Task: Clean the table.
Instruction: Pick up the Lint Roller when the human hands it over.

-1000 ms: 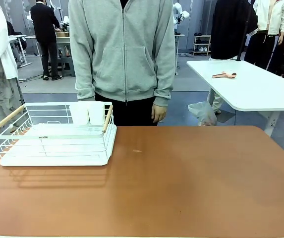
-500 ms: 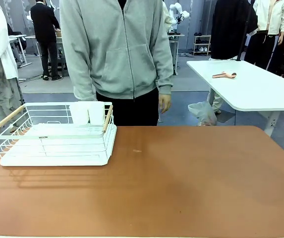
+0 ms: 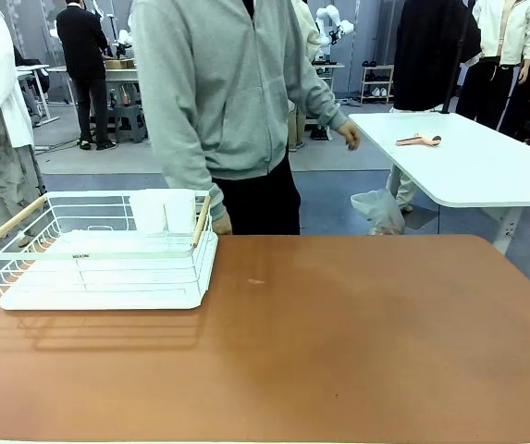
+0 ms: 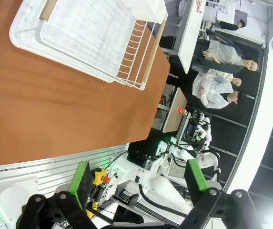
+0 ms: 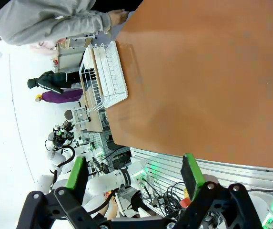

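1. The left gripper (image 4: 138, 183) hangs above the left side of the table (image 4: 55, 105). Its green-padded fingers are spread wide with nothing between them.
2. A white dish rack (image 3: 98, 264) sits at the table's far left corner, with two white cups (image 3: 163, 211) standing in its far right corner. It is where it was a second ago.
3. The person (image 3: 218, 102) at the far edge is the one change. A second ago they stood square with both arms hanging. Now they have turned towards the right, with one hand (image 3: 220, 225) low beside the rack's far right corner. Their other hand (image 3: 348, 137) reaches out towards the smaller white table (image 3: 468, 171), where a small reddish object (image 3: 419, 140) lies.
4. The large reddish-brown table is bare from the rack to its right edge. The only exception is a small pale mark (image 3: 256, 281) near the middle, towards the far edge.
5. The right gripper (image 5: 134, 179) is held above the table, fingers apart and empty.
6. Only the rack and the mark look left to deal with. The robot should probably wait while the person is moving beside the rack.
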Tool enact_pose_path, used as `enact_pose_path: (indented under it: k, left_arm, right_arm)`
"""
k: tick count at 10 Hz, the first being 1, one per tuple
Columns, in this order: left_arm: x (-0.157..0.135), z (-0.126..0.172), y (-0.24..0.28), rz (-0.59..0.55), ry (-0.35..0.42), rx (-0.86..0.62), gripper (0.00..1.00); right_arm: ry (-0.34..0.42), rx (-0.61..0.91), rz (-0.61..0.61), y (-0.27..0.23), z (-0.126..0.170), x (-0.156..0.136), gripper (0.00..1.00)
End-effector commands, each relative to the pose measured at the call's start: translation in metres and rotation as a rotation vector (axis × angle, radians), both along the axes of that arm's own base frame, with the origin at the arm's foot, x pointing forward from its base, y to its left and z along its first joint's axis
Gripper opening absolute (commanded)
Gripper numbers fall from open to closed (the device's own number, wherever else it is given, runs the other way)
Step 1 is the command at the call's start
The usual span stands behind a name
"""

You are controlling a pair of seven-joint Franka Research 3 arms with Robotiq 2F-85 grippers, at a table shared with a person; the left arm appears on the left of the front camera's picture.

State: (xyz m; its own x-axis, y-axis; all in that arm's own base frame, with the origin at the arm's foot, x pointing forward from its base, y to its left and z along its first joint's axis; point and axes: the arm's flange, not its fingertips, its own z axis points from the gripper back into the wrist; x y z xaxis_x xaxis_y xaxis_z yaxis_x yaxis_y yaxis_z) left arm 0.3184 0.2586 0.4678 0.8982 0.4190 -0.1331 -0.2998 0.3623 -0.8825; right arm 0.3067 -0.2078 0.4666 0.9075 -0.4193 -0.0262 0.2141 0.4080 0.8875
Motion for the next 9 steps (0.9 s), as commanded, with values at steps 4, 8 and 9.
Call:
enact_pose_path:
  k: [4, 8, 9]
  left_arm:
    - [-0.0026, 0.0004, 0.0012, -0.008, -0.01, -0.002, 1.0]
    - [-0.0026, 0.0004, 0.0012, -0.008, -0.01, -0.002, 1.0]
    - [-0.0026, 0.0004, 0.0012, -0.008, -0.01, -0.002, 1.0]
  right_arm:
    - [-0.012, 0.006, -0.001, -0.0008, 0.0031, -0.0003, 1.0]
    - [-0.012, 0.006, -0.001, -0.0008, 0.0031, -0.0003, 1.0]
    - [-0.012, 0.006, -0.001, -0.0008, 0.0031, -0.0003, 1.0]
